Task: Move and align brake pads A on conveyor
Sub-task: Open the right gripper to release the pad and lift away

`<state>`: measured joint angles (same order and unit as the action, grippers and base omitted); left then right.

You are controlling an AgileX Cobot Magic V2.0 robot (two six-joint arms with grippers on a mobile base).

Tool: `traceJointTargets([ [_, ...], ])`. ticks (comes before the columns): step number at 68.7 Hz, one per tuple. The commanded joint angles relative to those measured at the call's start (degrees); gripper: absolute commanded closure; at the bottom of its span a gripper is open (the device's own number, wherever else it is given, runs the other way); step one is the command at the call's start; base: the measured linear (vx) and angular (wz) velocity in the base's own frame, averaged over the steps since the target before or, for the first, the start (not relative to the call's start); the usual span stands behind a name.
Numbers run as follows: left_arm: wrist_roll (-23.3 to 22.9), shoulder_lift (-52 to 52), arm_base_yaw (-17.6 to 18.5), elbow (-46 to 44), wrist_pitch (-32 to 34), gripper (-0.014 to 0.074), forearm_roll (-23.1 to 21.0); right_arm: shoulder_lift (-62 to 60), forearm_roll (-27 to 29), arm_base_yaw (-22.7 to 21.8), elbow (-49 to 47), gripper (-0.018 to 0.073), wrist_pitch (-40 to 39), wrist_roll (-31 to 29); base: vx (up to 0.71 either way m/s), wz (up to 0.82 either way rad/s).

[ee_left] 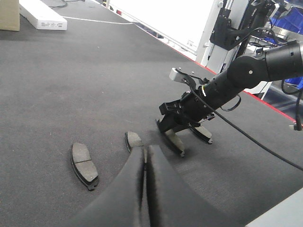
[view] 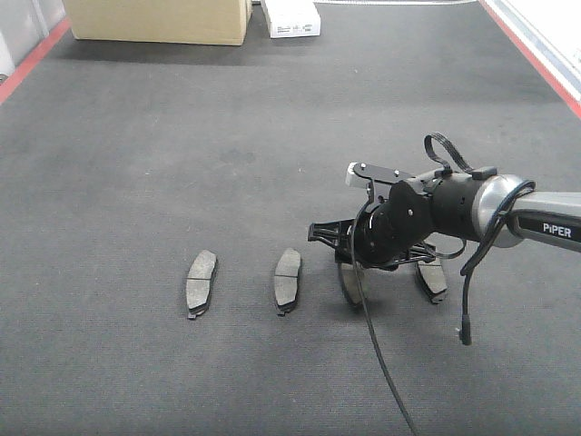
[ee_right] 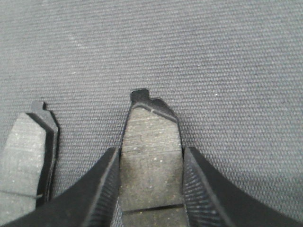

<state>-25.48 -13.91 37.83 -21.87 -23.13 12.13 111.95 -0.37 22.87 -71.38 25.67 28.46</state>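
The right arm's black two-fingered gripper [ee_right: 150, 182] straddles a flat dark grey grooved brake pad [ee_right: 150, 156] on the grey felt conveyor belt [view: 272, 136], fingers flanking its long sides. The pad's long axis runs at an angle to its left neighbour. The left gripper [ee_left: 145, 163], pressed together and empty, hovers nearer the belt's front edge.

You have four brake pads [view: 201, 282] lying in a row on the conveyor [view: 182, 136], toward its near edge. A cardboard box [view: 159, 20] and smaller box [view: 291, 18] sit at its far edge.

A cardboard box [view: 159, 20] and flat white box [view: 291, 17] at the far end, blue bins [ee_left: 289, 19] beyond.
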Motion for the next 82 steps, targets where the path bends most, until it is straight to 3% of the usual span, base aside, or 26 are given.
traceJointTargets([
  [1, -0.1, -0.5, 0.1, -1.5, 3.8, 0.0602, 0.2, -3.0, -1.0, -0.2, -1.6, 0.0218, -2.2, 0.4, 0.0, 0.0],
  [24, -0.1, -0.5, 0.1, -1.5, 3.8, 0.0602, 0.2, -6.1, -3.3, -0.2, -4.3, 0.0189, 0.2, -0.4, 0.0, 0.0],
  [43, -0.1, -0.5, 0.1, -1.5, 3.8, 0.0602, 0.2, -18.6, -18.1, -0.2, -4.5, 0.019, 5.5, -3.9, 0.0, 0.0],
  [53, -0.1, -0.5, 0.1, -1.5, 3.8, 0.0602, 0.2, -23.7, -20.8, -0.2, -4.5, 0.0205, 11.1, -4.3, 0.0, 0.0],
  [62, -0.1, -0.5, 0.1, -1.5, 3.8, 0.0602, 0.2, -28.1, -19.7, 0.0, -4.5, 0.0295, 12.5, -9.4, 0.0, 0.0],
  [77, -0.1, -0.5, 0.1, -1.5, 3.8, 0.0602, 0.1, -35.3, -12.9, 0.0, -4.5, 0.0573, 14.2, -18.5, 0.0, 0.0],
  [82, -0.1, -0.5, 0.1, -1.5, 3.8, 0.0602, 0.1, -37.2, -11.9, 0.0, -4.5, 0.0568, 15.3, -20.5, 0.0, 0.0],
])
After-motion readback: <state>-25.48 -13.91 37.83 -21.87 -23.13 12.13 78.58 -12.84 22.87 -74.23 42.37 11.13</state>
